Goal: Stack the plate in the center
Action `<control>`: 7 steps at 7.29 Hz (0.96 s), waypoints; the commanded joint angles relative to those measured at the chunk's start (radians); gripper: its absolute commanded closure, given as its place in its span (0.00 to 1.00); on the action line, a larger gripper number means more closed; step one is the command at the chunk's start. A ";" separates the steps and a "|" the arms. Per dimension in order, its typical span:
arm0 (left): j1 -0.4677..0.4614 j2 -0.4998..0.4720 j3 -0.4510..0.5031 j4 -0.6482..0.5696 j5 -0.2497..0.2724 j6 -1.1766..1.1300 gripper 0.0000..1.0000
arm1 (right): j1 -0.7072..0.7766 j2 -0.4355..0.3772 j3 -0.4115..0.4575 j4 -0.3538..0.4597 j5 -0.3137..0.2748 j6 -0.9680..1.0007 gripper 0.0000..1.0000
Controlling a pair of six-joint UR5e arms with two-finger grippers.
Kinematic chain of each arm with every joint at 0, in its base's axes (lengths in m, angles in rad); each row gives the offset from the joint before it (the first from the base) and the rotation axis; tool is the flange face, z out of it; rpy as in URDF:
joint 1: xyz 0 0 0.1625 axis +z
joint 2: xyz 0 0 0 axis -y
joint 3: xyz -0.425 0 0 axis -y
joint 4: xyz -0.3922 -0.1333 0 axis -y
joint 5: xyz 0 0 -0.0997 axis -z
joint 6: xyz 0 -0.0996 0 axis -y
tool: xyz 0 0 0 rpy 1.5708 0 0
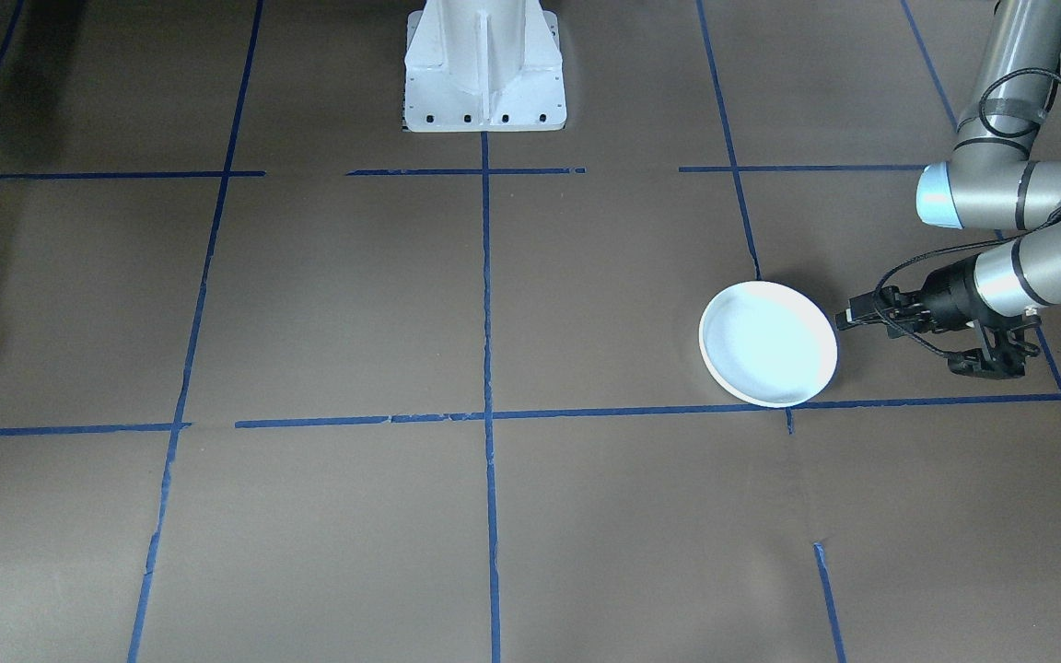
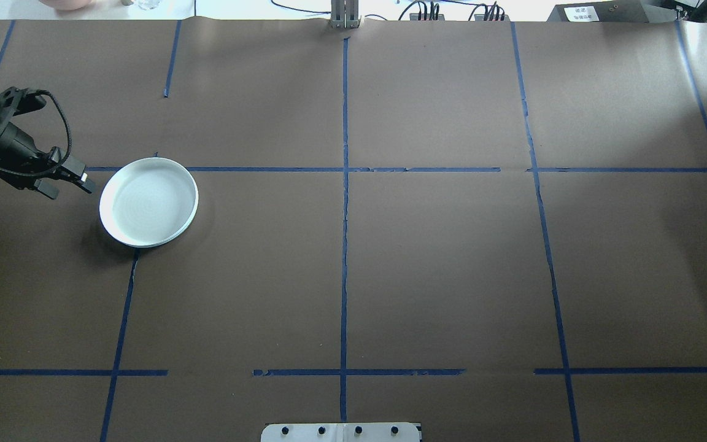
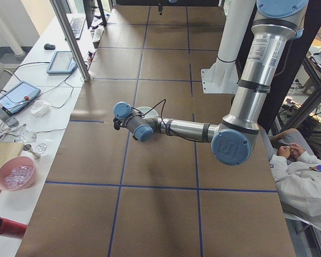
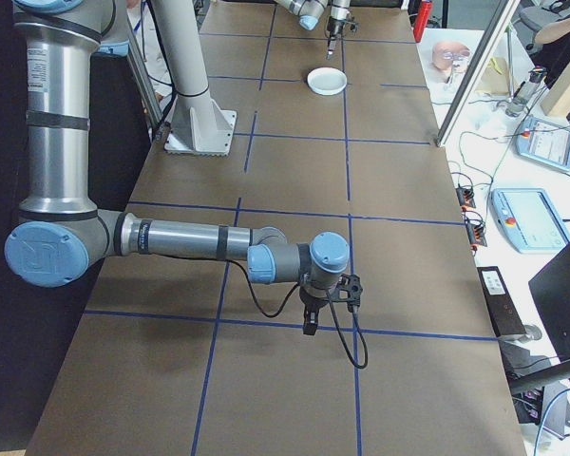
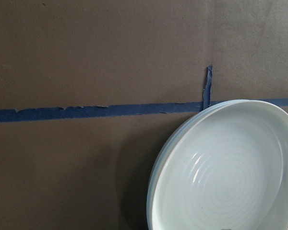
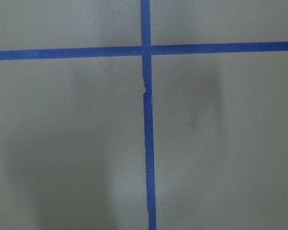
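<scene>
While the white plate (image 2: 148, 201) rests on the table (image 2: 390, 276) at the robot's far left, the left gripper (image 2: 86, 181) hangs just beside its rim, holding nothing, apparently closed. Whether the right gripper (image 4: 310, 326) is clenched or released cannot be told.

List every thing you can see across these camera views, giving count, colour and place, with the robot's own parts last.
plate: one sure, white, on the table's left part, off centre; the left wrist view hints at a second rim beneath.
table cover: one, brown, across the whole table.
tape lines: several, blue, forming a grid.
pink bowl: one, on the side bench.
tablets: two, blue-edged, on the side bench.
person: one, white coat, seated beside the robot.
pedestal: one, white, at the table's robot edge.
left gripper: black, beside the plate, apart from it.
right gripper: black, above a tape line.
</scene>
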 commanded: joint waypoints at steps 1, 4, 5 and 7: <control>-0.067 0.039 -0.007 0.019 0.067 0.122 0.01 | -0.002 0.000 0.002 0.000 0.000 0.000 0.00; -0.278 0.074 0.002 0.332 0.122 0.611 0.01 | 0.000 0.000 0.002 0.000 0.000 0.000 0.00; -0.340 0.074 0.003 0.387 0.131 0.705 0.00 | 0.000 0.000 0.000 0.000 0.000 0.000 0.00; -0.464 0.070 0.005 0.538 0.207 0.794 0.00 | 0.000 0.000 0.002 0.000 0.000 0.000 0.00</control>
